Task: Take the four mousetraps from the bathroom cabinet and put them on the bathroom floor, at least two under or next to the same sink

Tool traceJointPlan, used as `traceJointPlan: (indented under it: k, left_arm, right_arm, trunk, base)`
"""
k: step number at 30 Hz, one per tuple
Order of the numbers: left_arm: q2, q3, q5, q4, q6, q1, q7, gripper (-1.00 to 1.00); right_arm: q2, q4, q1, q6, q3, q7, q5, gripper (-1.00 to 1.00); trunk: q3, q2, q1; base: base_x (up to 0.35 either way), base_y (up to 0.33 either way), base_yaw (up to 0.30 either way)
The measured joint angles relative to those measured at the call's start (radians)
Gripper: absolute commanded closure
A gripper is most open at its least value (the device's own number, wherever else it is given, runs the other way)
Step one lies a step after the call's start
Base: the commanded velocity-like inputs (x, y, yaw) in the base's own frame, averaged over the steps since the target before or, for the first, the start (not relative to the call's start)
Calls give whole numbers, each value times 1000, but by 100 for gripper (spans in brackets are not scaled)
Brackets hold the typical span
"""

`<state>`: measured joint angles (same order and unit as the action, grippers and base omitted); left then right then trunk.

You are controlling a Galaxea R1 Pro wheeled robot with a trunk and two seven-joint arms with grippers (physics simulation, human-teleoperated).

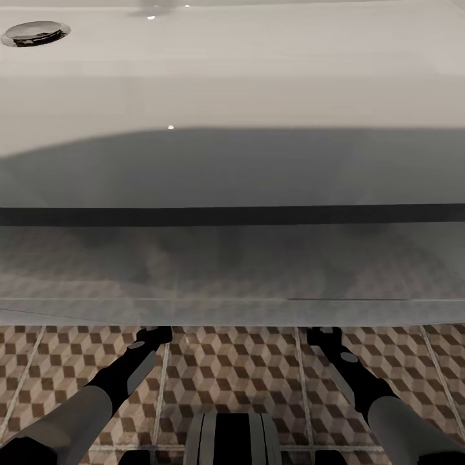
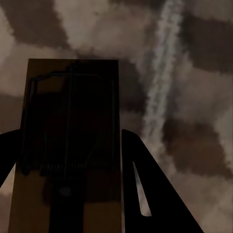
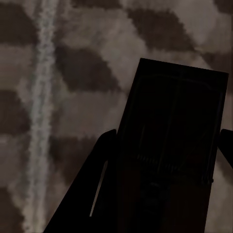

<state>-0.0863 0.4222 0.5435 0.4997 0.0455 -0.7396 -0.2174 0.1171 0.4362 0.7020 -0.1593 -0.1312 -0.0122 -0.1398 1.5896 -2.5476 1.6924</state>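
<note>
Now both arms reach under the sink [image 1: 232,77], each carrying a mousetrap over the bathroom floor [image 1: 245,368].

Left gripper [image 2: 73,194] is clamped on a mousetrap [image 2: 70,131]; right gripper [image 3: 167,194] is clamped on another mousetrap [image 3: 177,126], both close above the cube-pattern tiles. Letting go from a height could likely flip a trap or send it sliding away from the vanity. Head view gives the basin and forearms; the wrist views give the held traps and grout lines.

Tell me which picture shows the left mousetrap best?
The left wrist view: the mousetrap sits close up between the left end effector's fingers, wires visible. The right wrist view shows another trap; the head view shows the sink above both arms.
</note>
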Motion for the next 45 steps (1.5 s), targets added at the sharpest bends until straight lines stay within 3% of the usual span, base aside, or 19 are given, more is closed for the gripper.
traceJointPlan:
  k: [45]
  left_arm:
    - [2, 7, 3, 0, 1, 0, 9, 100]
  right_arm:
    - [0, -1, 0, 0, 0, 0, -2, 100]
  trunk:
    - [0, 0, 0]
  base:
    - [0, 0, 0]
